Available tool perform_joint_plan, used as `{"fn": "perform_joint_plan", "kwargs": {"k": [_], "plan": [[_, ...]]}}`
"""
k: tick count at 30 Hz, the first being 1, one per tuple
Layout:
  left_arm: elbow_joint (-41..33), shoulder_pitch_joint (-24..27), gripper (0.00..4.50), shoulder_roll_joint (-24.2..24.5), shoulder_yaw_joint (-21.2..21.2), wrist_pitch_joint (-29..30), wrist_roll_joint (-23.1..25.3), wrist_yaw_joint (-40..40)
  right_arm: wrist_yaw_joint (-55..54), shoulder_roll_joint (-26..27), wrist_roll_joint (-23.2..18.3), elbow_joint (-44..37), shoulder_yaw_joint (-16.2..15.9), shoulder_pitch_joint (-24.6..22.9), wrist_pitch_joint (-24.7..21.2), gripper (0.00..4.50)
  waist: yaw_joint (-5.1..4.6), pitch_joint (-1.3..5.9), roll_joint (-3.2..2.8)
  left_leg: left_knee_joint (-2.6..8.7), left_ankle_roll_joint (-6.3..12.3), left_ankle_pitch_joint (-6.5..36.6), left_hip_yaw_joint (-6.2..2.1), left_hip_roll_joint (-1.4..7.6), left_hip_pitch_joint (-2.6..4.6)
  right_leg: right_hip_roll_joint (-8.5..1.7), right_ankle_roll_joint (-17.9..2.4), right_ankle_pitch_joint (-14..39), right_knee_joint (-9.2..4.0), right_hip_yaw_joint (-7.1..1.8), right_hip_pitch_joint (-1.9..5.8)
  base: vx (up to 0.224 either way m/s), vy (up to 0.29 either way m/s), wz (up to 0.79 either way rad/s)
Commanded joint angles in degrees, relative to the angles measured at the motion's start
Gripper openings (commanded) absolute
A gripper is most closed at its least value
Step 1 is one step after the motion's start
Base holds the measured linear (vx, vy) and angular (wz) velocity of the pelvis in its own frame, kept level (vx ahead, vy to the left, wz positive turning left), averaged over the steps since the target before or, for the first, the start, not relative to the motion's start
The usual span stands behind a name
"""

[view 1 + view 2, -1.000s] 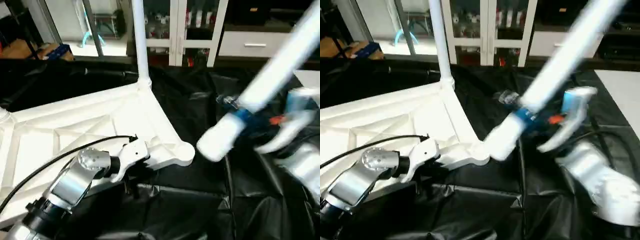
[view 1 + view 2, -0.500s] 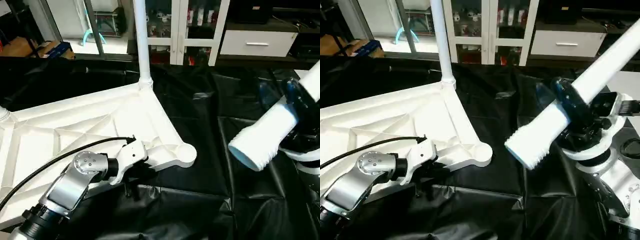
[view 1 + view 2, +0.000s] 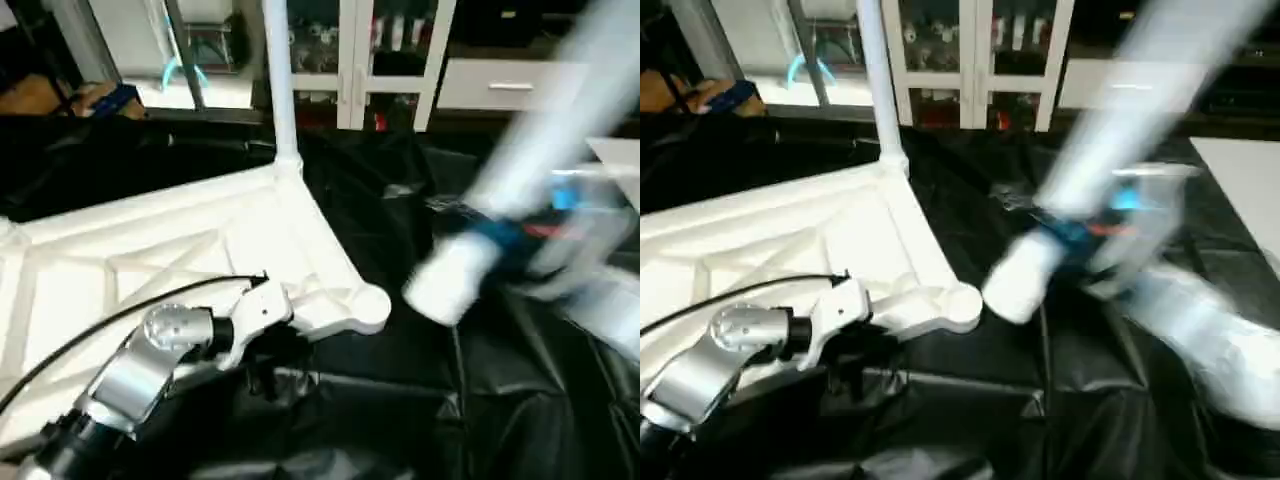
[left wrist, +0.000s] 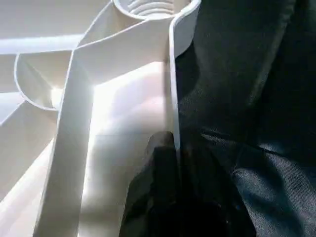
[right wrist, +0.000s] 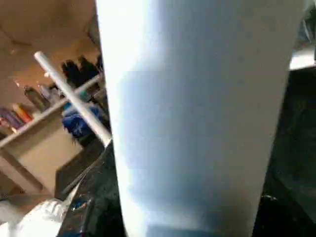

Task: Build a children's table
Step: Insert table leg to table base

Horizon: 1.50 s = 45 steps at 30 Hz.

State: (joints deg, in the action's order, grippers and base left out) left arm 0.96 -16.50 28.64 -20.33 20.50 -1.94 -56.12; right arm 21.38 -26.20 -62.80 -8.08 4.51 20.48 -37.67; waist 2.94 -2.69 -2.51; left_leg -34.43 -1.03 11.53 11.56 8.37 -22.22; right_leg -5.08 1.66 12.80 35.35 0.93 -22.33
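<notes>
The children's table top (image 3: 150, 250) lies upside down on black cloth, ribs up. One white leg (image 3: 279, 80) stands upright in its far corner socket. The near corner socket (image 3: 372, 305) is bare. My left gripper (image 3: 272, 358) is shut on the table top's side rim (image 4: 173, 74) just short of that socket, black fingers (image 4: 163, 197) on either side of the thin wall. My right gripper (image 3: 520, 240) is shut on a second white leg (image 3: 540, 150), held slanted, its thick end (image 3: 445, 280) hanging in the air just right of the near socket. That leg (image 5: 197, 108) looms close in the right wrist view.
Black cloth (image 3: 380, 400) covers the work surface, creased in front and to the right. A white glass-door cabinet (image 3: 390, 60) stands behind. A white flat board (image 3: 615, 150) lies at the right edge. A black cable (image 3: 90, 325) runs along my left forearm.
The held leg swung away to the right, then back left; its thick end is again close to the near corner socket. The left gripper has stayed on the rim.
</notes>
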Motion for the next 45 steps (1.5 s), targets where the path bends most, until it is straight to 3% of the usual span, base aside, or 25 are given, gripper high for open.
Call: {"fn": "perform_joint_plan", "kwargs": {"k": [1, 3, 4, 6, 7, 8, 9, 11, 15, 18, 22, 29, 37, 40, 45], "plan": [[1.26, 0.31, 0.02, -0.20, -1.94, -1.22, -0.16, -0.90, 3.03, -1.01, 8.40, 2.91, -4.59, 2.78, 7.17, 1.84, -0.04, 3.01, 0.97, 4.08, 2.32, 3.07, -1.67, 4.10, 1.47, -2.66, -13.22, 1.62, -3.67, -1.62, 1.35, 0.000, 0.000, 0.00], [1.31, 0.23, 0.00, -0.25, -1.96, -1.26, -0.19, -0.97, 4.15, -0.96, 9.69, 3.47, -5.98, 3.10, 8.49, 1.83, 0.11, 3.31, 0.95, 3.68, 4.00, -0.22, -1.64, 4.01, 1.48, -2.52, -14.16, -5.03, -2.90, -1.41, 1.58, 0.000, 0.000, 0.00], [1.37, 0.03, 0.00, -0.47, -2.03, -1.29, -0.25, -1.05, 6.59, 0.02, 9.36, 4.66, -7.33, 3.07, 9.30, 1.82, 0.18, 3.23, 1.41, 3.53, 5.71, -0.44, -1.53, 4.01, 1.35, -2.78, -14.89, -7.11, -2.76, -1.55, 1.68, 0.000, 0.000, 0.00], [1.53, -0.17, 0.00, -0.92, -2.23, -1.38, -0.28, -1.22, 9.51, 0.73, 12.39, 7.09, -9.21, 2.34, 11.00, 1.82, 0.25, 3.16, 1.45, 3.49, 6.76, 0.13, -1.52, 4.06, 1.25, -2.97, -15.42, -7.05, -2.85, -1.58, 1.79, 0.000, 0.000, 0.00], [1.59, -0.19, 0.00, -1.14, -2.36, -1.52, -0.30, -1.36, 10.97, 1.62, 15.16, 9.25, -9.97, 2.03, 12.40, 1.82, 0.26, 2.98, 1.77, 3.60, 7.27, 0.95, -1.52, 4.14, 1.14, -3.04, -15.68, -5.12, -3.09, -1.57, 1.86, 0.000, 0.000, 0.00], [1.65, -0.19, 0.00, -1.25, -2.39, -1.64, -0.29, -1.43, 11.59, 2.30, 17.00, 10.58, -10.11, 1.99, 13.66, 1.82, 0.26, 2.98, 1.77, 3.60, 7.27, 0.95, -1.52, 4.14, 1.14, -3.04, -15.68, -5.12, -3.09, -1.57, 1.86, 0.000, 0.000, 0.00], [1.70, -0.15, 0.00, -1.37, -2.40, -1.74, -0.29, -1.46, 11.97, 3.24, 17.96, 12.01, -9.70, 2.01, 14.43, 1.82, 0.13, 2.85, 1.61, 3.66, 6.66, 2.90, -1.48, 4.15, 1.11, -3.20, -16.01, -1.49, -3.36, -1.57, 1.71, 0.000, 0.000, 0.00], [1.32, 0.20, 0.00, -1.44, -2.47, -1.81, -0.21, -1.41, 12.93, 4.51, 16.68, 13.87, -8.30, 1.97, 14.21, 1.82, 0.13, 2.69, 1.59, 3.88, 6.17, 3.94, -1.61, 4.26, 1.27, -3.15, -16.04, 0.52, -3.52, -1.61, 1.74, 0.000, 0.000, 0.00], [1.10, 0.30, 0.00, -1.46, -2.64, -2.02, -0.14, -1.52, 14.79, 3.77, 18.73, 15.72, -9.70, 1.92, 16.55, 1.82, 0.05, 2.74, 1.63, 3.79, 6.49, 2.59, -1.60, 4.30, 1.29, -3.04, -15.89, -1.68, -3.22, -1.56, 1.76, 0.000, 0.000, 0.00], [1.27, 0.06, 0.00, -1.63, -2.85, -2.61, -0.08, -2.03, 17.98, 5.31, 21.82, 19.36, -8.87, 1.39, 19.24, 1.82, 0.09, 2.68, 1.60, 3.73, 6.99, 3.03, -1.58, 4.24, 1.15, -3.22, -16.22, -1.29, -3.32, -1.59, 1.81, 0.000, 0.000, 0.00], [1.18, 0.29, 0.00, -1.38, -2.81, -2.91, -0.23, -2.46, 18.56, 6.32, 22.88, 20.99, -8.66, 1.03, 20.70, 1.82, 0.09, 2.73, 1.32, 3.84, 6.78, 3.11, -1.71, 4.37, 1.32, -3.05, -16.51, -1.06, -3.26, -1.53, 1.73, 0.000, 0.000, 0.00], [1.15, 0.57, 0.00, -1.06, -3.08, -3.30, 0.18, -2.85, 19.91, 8.03, 24.22, 23.88, -7.51, -0.01, 22.77, 1.82, 0.17, 2.85, 1.37, 3.79, 7.16, 3.18, -1.68, 4.38, 1.26, -3.19, -17.08, -1.95, -3.18, -1.52, 1.89, 0.000, 0.000, 0.00], [0.93, 0.99, 0.00, -0.73, -3.16, -3.36, 0.46, -2.80, 20.59, 8.20, 27.89, 24.95, -7.24, -1.24, 27.10, 1.82, 0.19, 2.92, 1.41, 3.84, 7.01, 3.42, -1.68, 4.47, 1.38, -3.24, -17.08, -1.51, -3.21, -1.53, 1.87, 0.000, 0.000, 0.00], [1.38, 0.90, 0.00, -1.03, -3.00, -3.70, 1.08, -1.67, 19.45, 7.94, 29.90, 22.59, -5.56, -4.42, 32.03, 1.82, 0.35, 2.93, 1.37, 3.89, 6.82, 3.69, -1.68, 4.56, 1.41, -3.22, -16.50, -1.25, -3.29, -1.56, 1.82, 0.000, 0.000, 0.00], [2.20, 0.56, 0.00, -1.38, -2.84, -4.17, 1.76, -0.44, 19.41, 7.90, 32.63, 20.15, -5.21, -7.78, 35.27, 1.81, 0.36, 2.84, 1.44, 4.10, 6.40, 5.59, -1.69, 4.58, 1.61, -3.16, -16.08, 0.86, -3.58, -1.57, 1.70, 0.000, 0.000, 0.00]]}}
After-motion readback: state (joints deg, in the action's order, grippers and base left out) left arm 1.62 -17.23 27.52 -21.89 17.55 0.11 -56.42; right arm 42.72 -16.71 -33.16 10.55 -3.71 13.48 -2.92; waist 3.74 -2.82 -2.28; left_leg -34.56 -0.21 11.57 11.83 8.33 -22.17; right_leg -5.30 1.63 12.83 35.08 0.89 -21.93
